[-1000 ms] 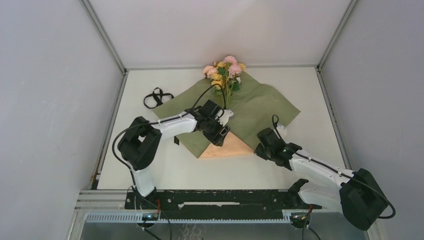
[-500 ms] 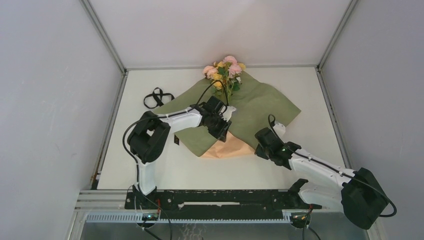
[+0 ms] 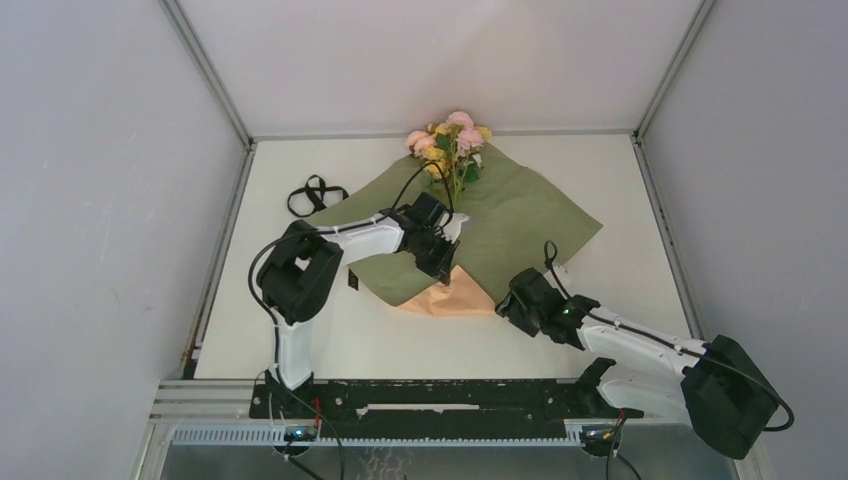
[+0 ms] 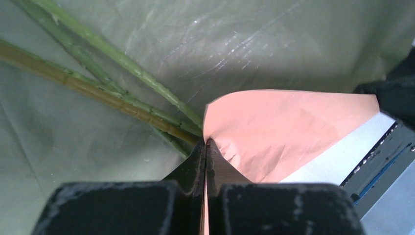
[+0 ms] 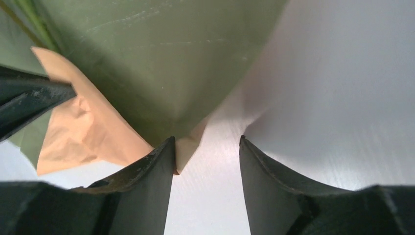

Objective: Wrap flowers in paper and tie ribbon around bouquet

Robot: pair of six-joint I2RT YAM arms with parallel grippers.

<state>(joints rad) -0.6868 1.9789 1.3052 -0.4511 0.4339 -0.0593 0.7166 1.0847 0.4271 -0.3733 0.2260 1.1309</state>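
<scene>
The left claw (image 4: pixel 205 145) is pinching the paper (image 4: pixel 288 127) at its peach corner. The right claw (image 5: pixel 206 149) is sitting open nearby.

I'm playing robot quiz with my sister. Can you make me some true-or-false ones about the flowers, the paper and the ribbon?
1. The left jaws are shut on a folded-up peach corner of the paper. True.
2. The ribbon is tied round the flowers. False: it lies loose on the table, off to the left of the paper.
3. The right jaws are clamped shut. False: they stand open at the paper's near corner.
4. The stems lie on the paper's green face. True.
</scene>
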